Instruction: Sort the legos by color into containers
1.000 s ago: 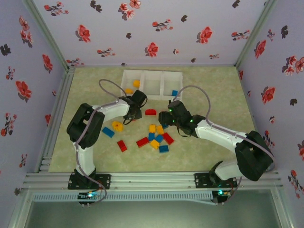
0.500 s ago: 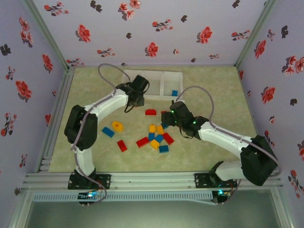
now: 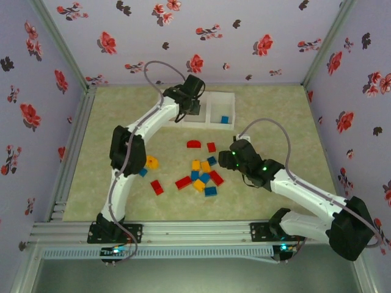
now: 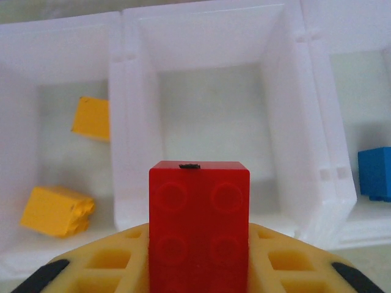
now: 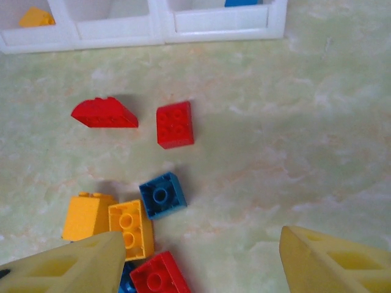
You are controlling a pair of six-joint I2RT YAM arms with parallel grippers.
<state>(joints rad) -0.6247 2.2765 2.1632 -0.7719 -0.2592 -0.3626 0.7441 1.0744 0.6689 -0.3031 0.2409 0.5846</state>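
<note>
The big green table has two white arms bolted at its near edge. The left arm reaches far out to the three white containers at the back, which sit joined in a row. The right arm bends over the middle of the table. The left gripper hangs over the containers, and its jaws pinch a red brick tight, right in front of the middle bin. The right gripper hangs above the loose legos with its jaws spread wide and nothing between them. The left bin holds two yellow bricks, and the right bin holds a blue brick. On the table, a red arched brick and a red square brick lie near each other, not touching, close to the containers. Nearer the right gripper lie a small blue brick and a yellow brick just beside it, with more red, blue and yellow ones around them.
</note>
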